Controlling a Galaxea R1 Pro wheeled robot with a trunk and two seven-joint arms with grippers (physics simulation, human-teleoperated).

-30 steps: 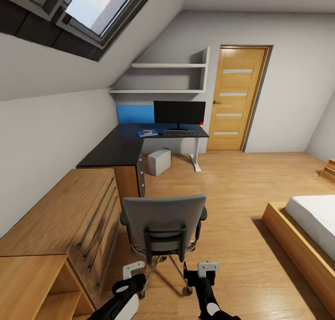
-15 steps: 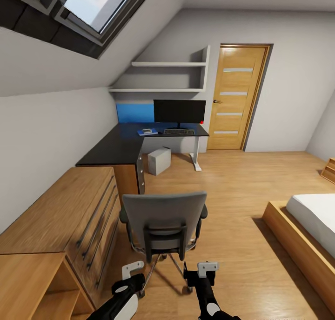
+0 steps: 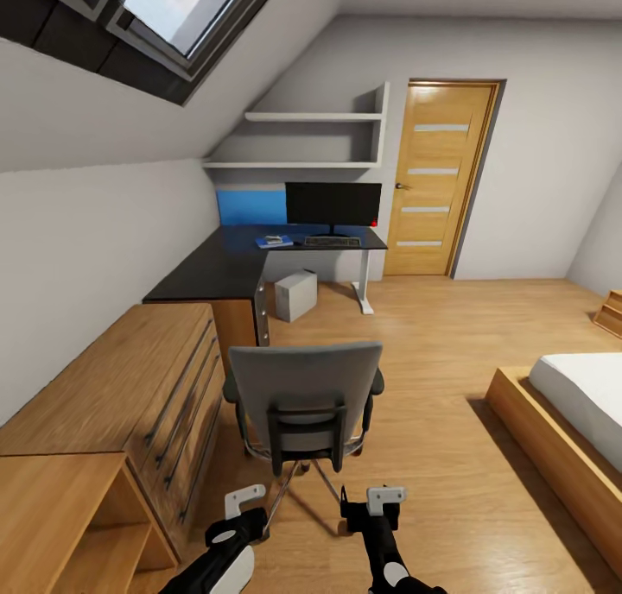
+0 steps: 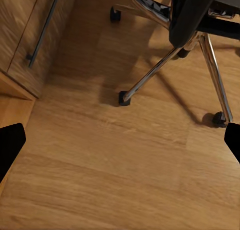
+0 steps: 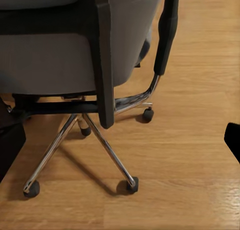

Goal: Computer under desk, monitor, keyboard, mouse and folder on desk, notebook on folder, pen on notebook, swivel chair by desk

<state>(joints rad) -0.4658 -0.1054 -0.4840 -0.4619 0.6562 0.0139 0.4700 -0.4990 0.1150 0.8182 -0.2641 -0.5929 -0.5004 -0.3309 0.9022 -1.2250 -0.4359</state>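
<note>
Two arms are reaching low and forward, left claw and right claw both gaping wide, gripping nothing, just behind the chair; the worktop is standing well beyond.

The head view looks from high behind the swivel chair forward and down across the room to the far desk; the left wrist view looks steeply down, close over the chair's chrome legs and the wooden floor; the right wrist view, equally close, faces the same chair's back and base.
</note>
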